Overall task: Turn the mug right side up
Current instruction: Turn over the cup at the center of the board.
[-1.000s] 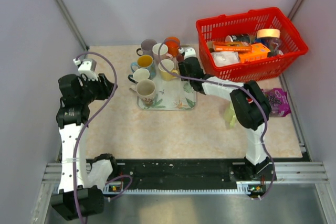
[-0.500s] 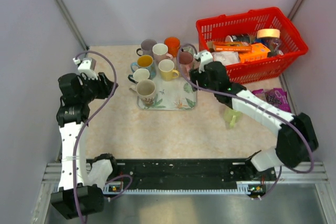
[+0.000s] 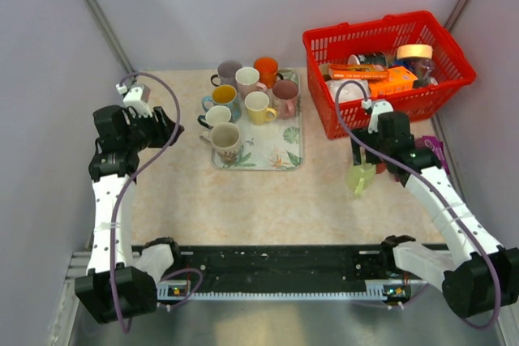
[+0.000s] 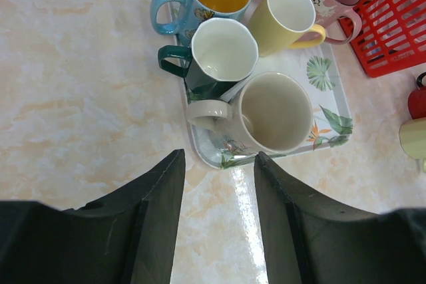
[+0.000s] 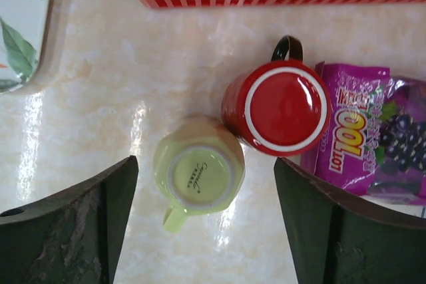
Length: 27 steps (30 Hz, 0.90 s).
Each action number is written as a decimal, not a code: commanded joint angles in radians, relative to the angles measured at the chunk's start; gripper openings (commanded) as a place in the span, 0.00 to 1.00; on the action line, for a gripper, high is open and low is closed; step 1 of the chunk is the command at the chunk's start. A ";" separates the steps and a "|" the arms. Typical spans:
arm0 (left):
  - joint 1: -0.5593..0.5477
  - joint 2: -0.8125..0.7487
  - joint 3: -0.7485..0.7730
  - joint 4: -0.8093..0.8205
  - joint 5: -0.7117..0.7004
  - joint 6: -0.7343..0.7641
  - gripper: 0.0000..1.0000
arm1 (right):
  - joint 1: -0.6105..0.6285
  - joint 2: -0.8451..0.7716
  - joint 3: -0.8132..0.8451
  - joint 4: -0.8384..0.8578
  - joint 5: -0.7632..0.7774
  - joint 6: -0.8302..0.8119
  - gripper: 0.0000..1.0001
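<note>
A light green mug [image 5: 198,172] stands upside down on the table, base up, handle pointing toward the camera. A red mug [image 5: 279,106] stands upside down touching it on the right. My right gripper [image 5: 206,159] is open and empty, hovering above the green mug with a finger on either side. In the top view the green mug [image 3: 358,177] shows beside the right gripper [image 3: 375,160]; the red mug is hidden under the arm. My left gripper [image 4: 219,153] is open and empty, just left of the tray [image 4: 200,154], also seen in the top view [image 3: 166,131].
The floral tray [image 3: 280,151] holds several upright mugs, including a beige one [image 4: 269,112] nearest my left gripper. A red basket [image 3: 381,38] of groceries stands at the back right. A purple snack bag [image 5: 373,131] lies right of the red mug.
My right arm has swung from the tray's back right corner, where a pink mug now stands upright, to the right over the upside-down mugs. The left arm shifted slightly.
</note>
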 commanded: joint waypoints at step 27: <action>0.004 -0.004 0.071 0.025 0.029 0.014 0.51 | 0.269 0.294 0.011 -0.006 -0.469 -0.057 0.67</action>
